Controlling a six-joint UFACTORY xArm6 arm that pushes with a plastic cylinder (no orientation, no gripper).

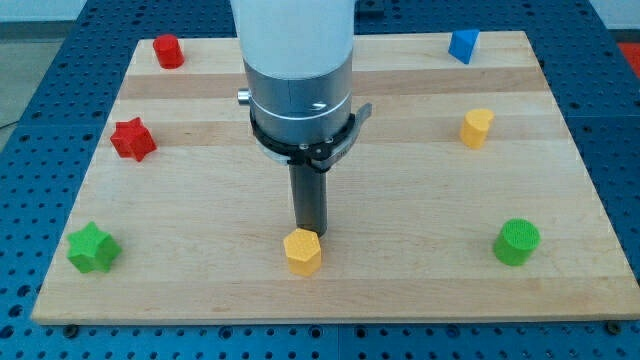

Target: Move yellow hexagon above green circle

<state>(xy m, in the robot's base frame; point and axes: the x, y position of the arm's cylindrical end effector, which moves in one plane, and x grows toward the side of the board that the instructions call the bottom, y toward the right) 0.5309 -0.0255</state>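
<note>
The yellow hexagon [302, 251] lies near the board's bottom edge, a little left of centre. The green circle [517, 242] lies at the bottom right, far to the view's right of the hexagon. My tip [310, 232] stands just above the hexagon, at its upper edge, touching or nearly touching it. The arm's white and grey body rises above the rod and hides part of the board's top middle.
A second yellow block [477, 128] lies at the right, above the green circle. A blue block [462, 46] is at the top right. A red block [168, 51] is at the top left, a red star [132, 139] at the left, a green star [92, 248] at the bottom left. The wooden board [400, 290] sits on a blue perforated table.
</note>
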